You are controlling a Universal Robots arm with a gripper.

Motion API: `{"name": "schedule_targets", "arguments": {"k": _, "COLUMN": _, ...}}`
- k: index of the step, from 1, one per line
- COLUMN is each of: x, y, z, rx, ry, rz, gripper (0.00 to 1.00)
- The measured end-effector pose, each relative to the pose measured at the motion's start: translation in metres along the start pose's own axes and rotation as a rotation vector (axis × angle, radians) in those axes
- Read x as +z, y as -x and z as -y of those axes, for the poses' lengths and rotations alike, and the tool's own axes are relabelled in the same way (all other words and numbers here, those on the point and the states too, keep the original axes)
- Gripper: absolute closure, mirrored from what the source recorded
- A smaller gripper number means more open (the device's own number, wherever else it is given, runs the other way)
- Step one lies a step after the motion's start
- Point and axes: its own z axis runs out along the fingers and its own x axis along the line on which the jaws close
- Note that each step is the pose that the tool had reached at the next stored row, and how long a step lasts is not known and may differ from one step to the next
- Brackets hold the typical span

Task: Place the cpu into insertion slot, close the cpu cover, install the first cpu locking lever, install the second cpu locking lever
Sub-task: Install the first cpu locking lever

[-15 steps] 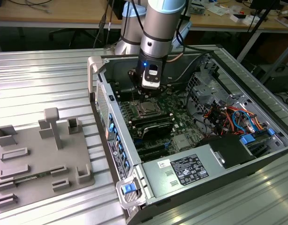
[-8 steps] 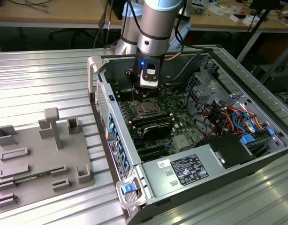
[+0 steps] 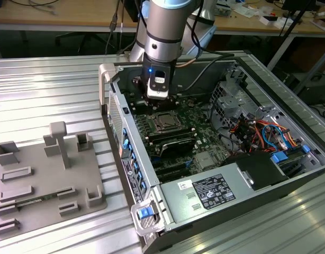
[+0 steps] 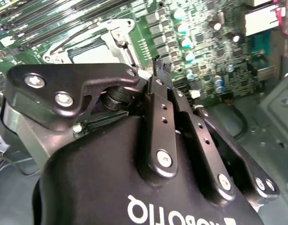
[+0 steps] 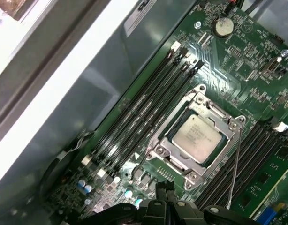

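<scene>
The gripper [image 5: 166, 186] has its two black fingers pressed together with nothing between them. It hangs over the green motherboard [image 5: 238, 61] just beside the insertion slot [image 3: 163, 121], off one of the slot's corners and not touching it. In the exterior view the arm's wrist stands upright over the board, just behind the slot.

The cpu [image 5: 198, 136] lies flat in the slot with its silvery face up. The cpu cover [image 5: 212, 111] is folded down around it, so the chip's face shows through the open centre. A thin wire locking lever [image 5: 235, 164] runs along one side of the slot, a little off the cover's edge; I cannot tell whether it is latched.

Long black memory slots [image 5: 148, 108] flank the insertion slot on two opposite sides. A coin cell [image 5: 223, 26] sits on the board well apart from the slot. The open computer case [image 3: 289, 174] surrounds the slot and board.
</scene>
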Motion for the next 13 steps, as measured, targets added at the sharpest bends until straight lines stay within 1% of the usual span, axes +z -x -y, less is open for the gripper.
{"name": "schedule_targets", "arguments": {"k": 2, "x": -0.0002, "y": -0.001, "z": 0.0013, "rx": 0.0, "ry": 0.0005, "rz": 0.0003, "gripper": 0.89}}
{"name": "schedule_targets", "arguments": {"k": 7, "x": -0.0002, "y": -0.001, "z": 0.0014, "rx": -0.001, "ry": 0.0006, "rz": 0.0001, "gripper": 0.89}}
{"name": "schedule_targets", "arguments": {"k": 8, "x": -0.0002, "y": -0.001, "z": 0.0014, "rx": -0.007, "ry": 0.0009, "rz": 0.0001, "gripper": 0.89}}
{"name": "schedule_targets", "arguments": {"k": 9, "x": -0.0002, "y": -0.001, "z": 0.0014, "rx": -0.024, "ry": 0.0017, "rz": 0.0004, "gripper": 0.89}}
{"name": "schedule_targets", "arguments": {"k": 10, "x": 0.0001, "y": -0.001, "z": 0.0014, "rx": -0.05, "ry": 0.003, "rz": 0.0007, "gripper": 0.89}}
{"name": "schedule_targets", "arguments": {"k": 13, "x": 0.0005, "y": -0.0011, "z": 0.0013, "rx": -0.112, "ry": 0.006, "rz": 0.0016, "gripper": 0.89}}
